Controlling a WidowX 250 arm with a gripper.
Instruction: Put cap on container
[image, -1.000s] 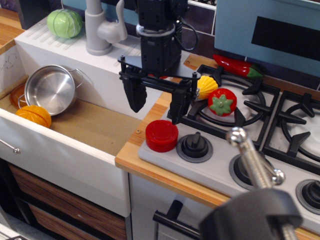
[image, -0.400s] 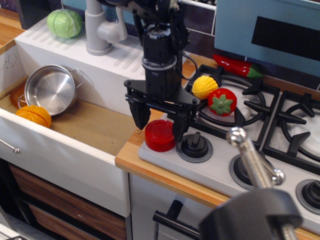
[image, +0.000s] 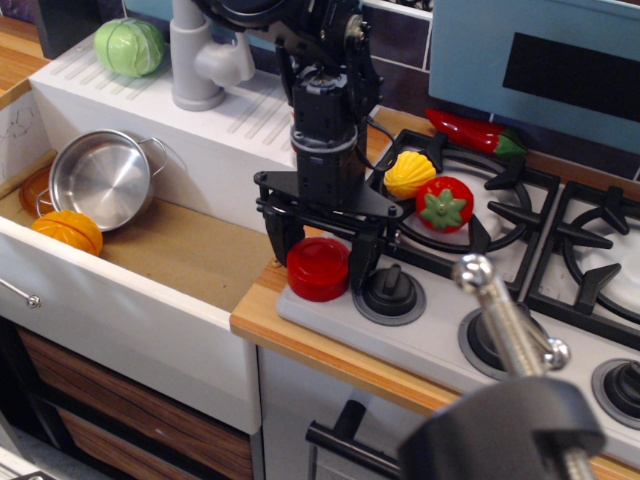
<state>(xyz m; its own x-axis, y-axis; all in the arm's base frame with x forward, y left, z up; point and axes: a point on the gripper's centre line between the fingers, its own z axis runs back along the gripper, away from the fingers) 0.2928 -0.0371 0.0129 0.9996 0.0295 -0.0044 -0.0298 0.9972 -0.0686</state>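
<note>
The cap (image: 318, 268) is a short, glossy red lid. It rests on the grey stove panel (image: 330, 318) at its left end, next to a black knob (image: 390, 290). My gripper (image: 321, 255) has come down over the cap. Its two black fingers straddle it, the left finger (image: 283, 243) at the cap's left side and the right one between cap and knob. The jaws stand open, close to the cap's sides. The cap still sits on the panel. The clear spice jar container is out of view.
A red tomato (image: 443, 203) and a yellow toy (image: 409, 173) lie on the burner grate behind the gripper. A red pepper lies further back. The sink holds a steel pot (image: 102, 178) and an orange toy (image: 67, 231). A grey faucet (image: 195, 60) and green cabbage (image: 129, 46) stand behind.
My gripper has come down from above the counter edge until its fingers sit on either side of the cap. The cap has shifted slightly left.
</note>
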